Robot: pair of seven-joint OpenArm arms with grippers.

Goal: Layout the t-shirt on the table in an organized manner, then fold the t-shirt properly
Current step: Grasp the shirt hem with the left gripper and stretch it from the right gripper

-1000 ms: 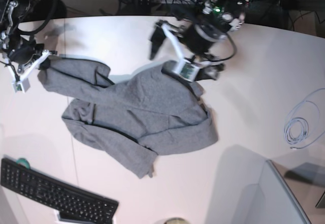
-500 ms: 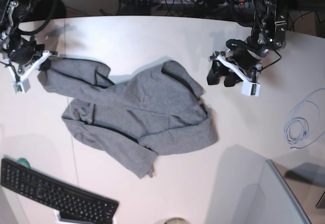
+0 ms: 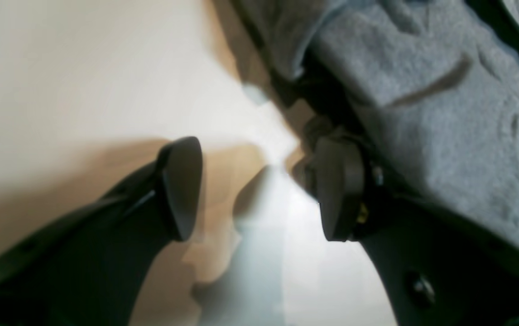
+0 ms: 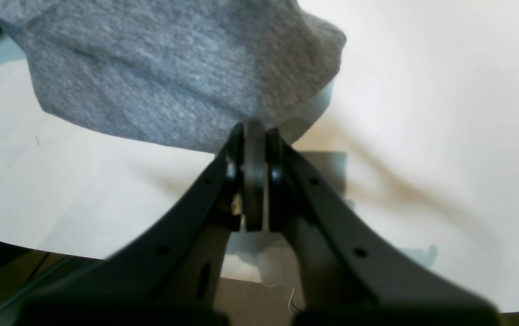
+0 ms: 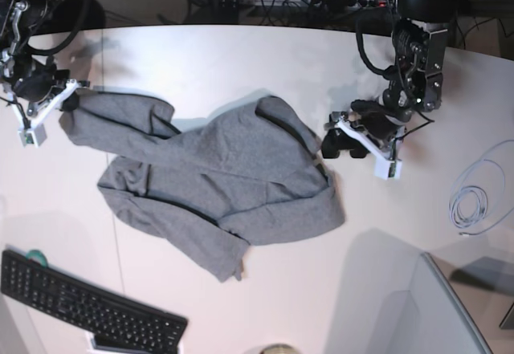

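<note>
Left claw point(image 5: 341, 141) nearer grey t-shirt point(image 5: 233, 161), perhaps touching, edge hidden

The base view looks steeply down from high above the table point(image 5: 377, 290), facing the robot, whose arms enter from 11 and 1 o'clock. It is the farthest view, taking in the whole shirt point(image 5: 241, 149), with the keyboard point(image 5: 88, 302) at 7 o'clock and the cable point(image 5: 480, 209) at 3.

The left wrist view sits low and close, looking out between the left gripper's point(image 3: 259, 194) fingers, with cloth toward 1 to 3 o'clock. The right wrist view looks down over the right gripper point(image 4: 255, 131) from close by, cloth toward 11, table edge toward 6. Each wrist view shares part of the shirt with the base view.
</note>
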